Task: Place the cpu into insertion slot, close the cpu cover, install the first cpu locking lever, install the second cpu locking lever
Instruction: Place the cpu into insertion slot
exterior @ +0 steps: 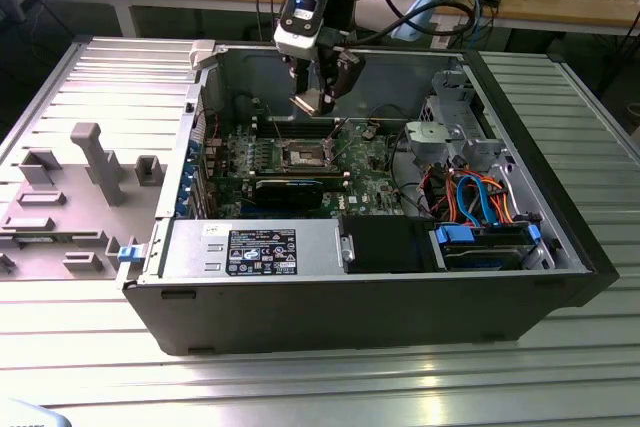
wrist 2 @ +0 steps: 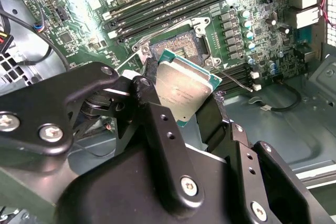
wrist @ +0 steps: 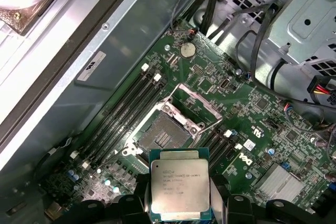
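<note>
My gripper (exterior: 318, 97) hangs over the open computer case, shut on the cpu (exterior: 307, 102), a small square chip with a silver-grey top. Both wrist views show the cpu (wrist: 180, 191) (wrist 2: 184, 85) pinched at its edges between the black fingers (wrist 2: 152, 103), held well above the green motherboard (exterior: 370, 162). Below it lies the insertion slot (wrist: 163, 136) (wrist 2: 177, 48) (exterior: 305, 155), with its dark pin field bare. The cpu cover (wrist: 197, 103), a silver frame, stands swung up at the slot's right side. A thin locking lever (wrist 2: 235, 81) sticks out beside the slot.
Long black memory slots (wrist: 123, 111) flank the socket. A long black card (exterior: 290, 190), a labelled power supply (exterior: 250, 249), a metal drive cage (exterior: 450, 137) and orange and blue cables (exterior: 470, 202) crowd the case. A grey fixture plate (exterior: 80, 187) lies at the exterior view's left.
</note>
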Controlling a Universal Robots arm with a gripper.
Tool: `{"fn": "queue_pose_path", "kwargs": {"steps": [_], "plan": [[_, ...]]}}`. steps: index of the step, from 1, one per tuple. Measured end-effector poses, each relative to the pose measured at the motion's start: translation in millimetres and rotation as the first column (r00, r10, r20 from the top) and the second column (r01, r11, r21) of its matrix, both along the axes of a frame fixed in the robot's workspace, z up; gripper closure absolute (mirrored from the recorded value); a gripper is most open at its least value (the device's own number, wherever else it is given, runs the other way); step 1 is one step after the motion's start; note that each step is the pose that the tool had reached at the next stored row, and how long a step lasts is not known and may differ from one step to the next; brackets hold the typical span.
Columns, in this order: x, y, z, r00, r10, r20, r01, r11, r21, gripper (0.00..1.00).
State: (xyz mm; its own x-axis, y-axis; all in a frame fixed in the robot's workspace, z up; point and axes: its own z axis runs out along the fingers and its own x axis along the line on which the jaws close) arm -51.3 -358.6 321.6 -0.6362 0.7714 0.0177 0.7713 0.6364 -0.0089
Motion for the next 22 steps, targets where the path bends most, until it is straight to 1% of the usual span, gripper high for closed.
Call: {"fn": "queue_pose_path", "kwargs": {"steps": [7, 11, 17, 22], "plan": [[0.0, 0.0, -0.6, 0.9994, -0.035, 0.0000, 0.035, 0.9994, 0.0000, 0.45], [0.0, 0.0, -1.0, 0.9983, -0.059, 0.0000, 0.059, 0.9983, 0.0000, 0.45], [0.0, 0.0, -1.5, 0.9960, -0.089, 0.0000, 0.089, 0.9960, 0.0001, 0.45], [0.0, 0.0, -2.1, 0.9928, -0.120, 0.0000, 0.120, 0.9928, 0.0000, 0.45]]}}
